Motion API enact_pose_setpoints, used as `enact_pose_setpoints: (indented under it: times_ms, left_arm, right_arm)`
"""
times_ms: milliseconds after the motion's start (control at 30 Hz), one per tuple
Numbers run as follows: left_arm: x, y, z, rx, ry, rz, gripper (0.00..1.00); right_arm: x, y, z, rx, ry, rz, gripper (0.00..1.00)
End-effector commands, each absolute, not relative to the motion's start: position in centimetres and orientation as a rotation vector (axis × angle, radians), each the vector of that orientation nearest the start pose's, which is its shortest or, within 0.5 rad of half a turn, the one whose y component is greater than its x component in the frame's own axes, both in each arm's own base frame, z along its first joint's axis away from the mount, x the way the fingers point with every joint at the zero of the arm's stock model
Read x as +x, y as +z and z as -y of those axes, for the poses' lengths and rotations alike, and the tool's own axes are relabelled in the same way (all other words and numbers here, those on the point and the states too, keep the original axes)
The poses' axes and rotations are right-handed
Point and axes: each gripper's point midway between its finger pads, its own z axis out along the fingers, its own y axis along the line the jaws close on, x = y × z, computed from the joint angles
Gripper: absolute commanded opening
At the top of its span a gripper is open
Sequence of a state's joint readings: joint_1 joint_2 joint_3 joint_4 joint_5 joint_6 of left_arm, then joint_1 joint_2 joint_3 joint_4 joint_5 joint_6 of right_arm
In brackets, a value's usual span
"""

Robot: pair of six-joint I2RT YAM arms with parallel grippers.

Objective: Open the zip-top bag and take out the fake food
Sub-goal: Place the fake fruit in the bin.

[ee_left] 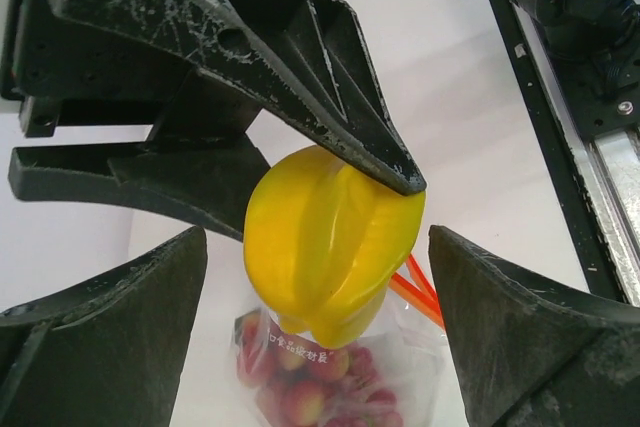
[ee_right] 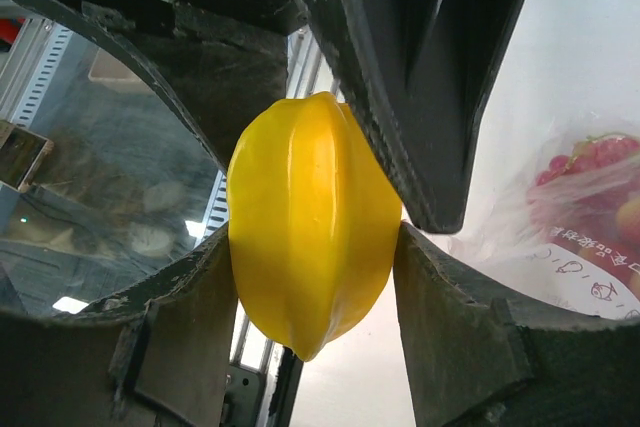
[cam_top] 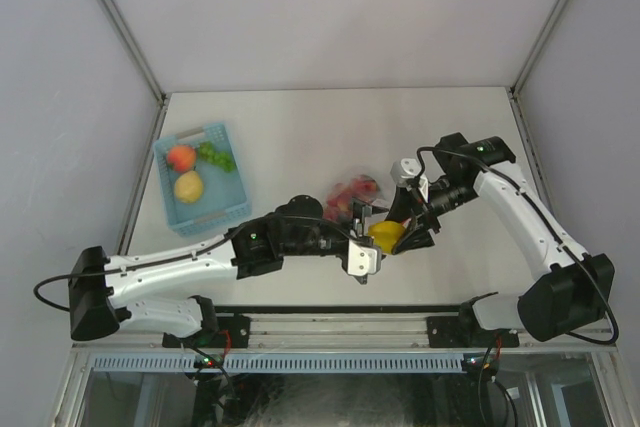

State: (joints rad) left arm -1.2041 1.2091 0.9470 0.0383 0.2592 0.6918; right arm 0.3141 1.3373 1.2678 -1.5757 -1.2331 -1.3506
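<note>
Yellow and ridged, a plastic star fruit (cam_top: 385,235) sits clamped between the two fingers of the right gripper (ee_right: 312,277), one pad pressed to each flank. The left gripper (ee_left: 318,247) comes at the same fruit from the other side with its jaws spread wide. Its fingers (ee_left: 110,327) stand to either side of the fruit, with a clear gap on both sides, touching nothing.

From the right wrist, the fruit stands on end. Its long axis runs along the length of the gripping fingers, the ribs run lengthwise, and the tapered tip is at the bottom of that view. From the left wrist, it hangs slightly tilted, its lower end over the bag.

The zip-top bag (cam_top: 350,192) lies crumpled on the white table (cam_top: 330,127), just beside the two grippers on their far left side. Red pieces (ee_left: 325,392) are bunched inside it, and a red label patch with white lettering faces the left wrist camera. The red-orange zip strip (ee_left: 418,292) shows just behind the fruit, at the end of the bag nearest the grippers.

Well apart, at the table's left edge, a light-blue basket (cam_top: 215,202) holds a red-orange piece (cam_top: 181,157), a green piece (cam_top: 215,155) and a pale yellow piece (cam_top: 188,186).
</note>
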Motion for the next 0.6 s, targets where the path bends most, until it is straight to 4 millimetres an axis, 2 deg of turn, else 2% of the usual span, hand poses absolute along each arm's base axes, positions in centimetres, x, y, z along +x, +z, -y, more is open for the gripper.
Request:
enact_pose_setpoints:
  times_ms: [0,233,467,567]
  left_arm:
    - [12.9,29.9,40.5,1.564,-0.582,-0.826,0.92]
    - [12.8,29.6,41.1,1.576,-0.59,-0.849,0.74]
    - [12.3,29.9,41.6,1.581,-0.601,-0.831,0.7]
    - [12.0,29.6,41.7,1.594,-0.613,-0.83,0.61]
  right_arm:
    - [12.9,25.9,-20.8,-1.592,1.409,-1.45,0.14]
    - [13.1,25.9,-21.0,-1.564,1.444,-1.469,0.14]
    - [13.1,25.9,-21.4,-1.534,1.498,-1.499,0.15]
    - [13.0,25.9,-21.4,-1.536,1.501,-1.499,0.15]
